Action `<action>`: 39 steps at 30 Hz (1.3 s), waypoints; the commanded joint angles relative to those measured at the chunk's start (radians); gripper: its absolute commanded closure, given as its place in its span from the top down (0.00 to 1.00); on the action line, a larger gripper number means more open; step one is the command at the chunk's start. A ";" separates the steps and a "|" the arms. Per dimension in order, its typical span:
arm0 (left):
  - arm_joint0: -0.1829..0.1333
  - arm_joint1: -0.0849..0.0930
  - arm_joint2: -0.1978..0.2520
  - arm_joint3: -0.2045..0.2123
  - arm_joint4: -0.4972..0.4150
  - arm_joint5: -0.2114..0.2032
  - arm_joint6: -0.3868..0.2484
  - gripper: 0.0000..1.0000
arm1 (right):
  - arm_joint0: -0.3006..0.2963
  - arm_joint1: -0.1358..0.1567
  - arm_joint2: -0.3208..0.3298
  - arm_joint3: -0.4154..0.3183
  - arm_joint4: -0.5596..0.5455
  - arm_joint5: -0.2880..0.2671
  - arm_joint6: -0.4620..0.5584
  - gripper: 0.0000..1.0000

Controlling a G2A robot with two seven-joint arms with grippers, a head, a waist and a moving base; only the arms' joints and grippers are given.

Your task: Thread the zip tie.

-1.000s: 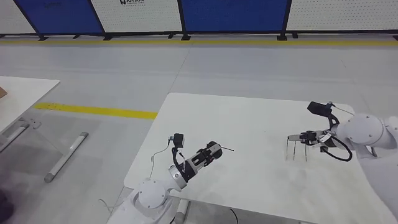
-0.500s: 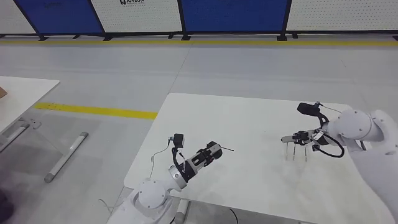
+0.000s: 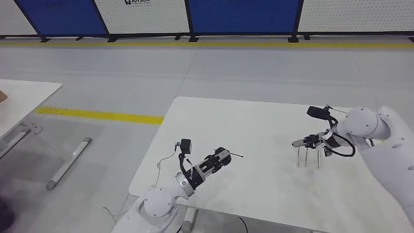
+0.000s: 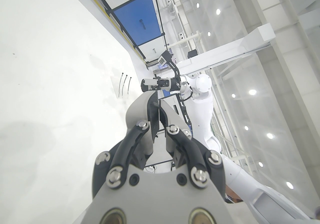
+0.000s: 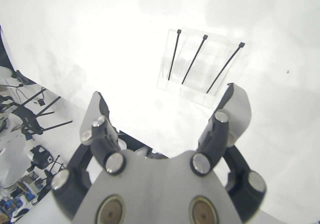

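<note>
Three black zip ties (image 5: 195, 60) lie side by side on a clear holder (image 5: 172, 87) on the white table (image 3: 259, 129); the zip ties (image 3: 308, 158) sit at the table's right side. My right gripper (image 5: 166, 95) hovers open well above the holder, with nothing between its fingers; the right gripper (image 3: 303, 144) is also seen from above. My left gripper (image 4: 157, 100) is shut near the table's front left. In the top view a thin black zip tie (image 3: 237, 155) sticks out of the left gripper (image 3: 224, 157). Across the table lie the ties (image 4: 124, 84).
The table's front edge (image 3: 213, 200) runs close under the left arm. A second white table (image 3: 19, 100) stands off to the left across the floor. Bare tabletop lies between the two grippers.
My right gripper has shifted a little leftward over the holder, staying open. The left arm and its zip tie have not moved.
</note>
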 commanded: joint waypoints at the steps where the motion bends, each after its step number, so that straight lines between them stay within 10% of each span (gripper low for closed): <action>1: 0.000 0.000 0.000 0.000 0.000 0.000 0.000 0.00 | -0.017 0.001 0.007 -0.006 0.013 -0.018 -0.032 1.00; 12: 0.000 0.000 0.000 0.000 0.000 0.000 0.000 0.00 | -0.120 0.029 0.069 -0.044 0.054 -0.161 -0.093 1.00; 29: 0.000 0.000 0.000 0.000 0.000 0.000 0.000 0.00 | -0.176 0.047 0.116 -0.092 0.042 -0.163 -0.159 1.00; 31: 0.000 0.000 0.000 0.000 0.000 0.000 0.000 0.00 | -0.180 0.050 0.125 -0.102 0.038 -0.154 -0.165 0.85; 33: 0.000 0.000 0.000 0.000 0.000 0.000 0.000 0.00 | -0.183 0.051 0.127 -0.112 0.025 -0.134 -0.170 0.49; 39: 0.000 0.000 0.000 0.000 0.000 0.000 0.000 0.00 | -0.178 0.053 0.122 -0.114 -0.013 -0.075 -0.144 0.30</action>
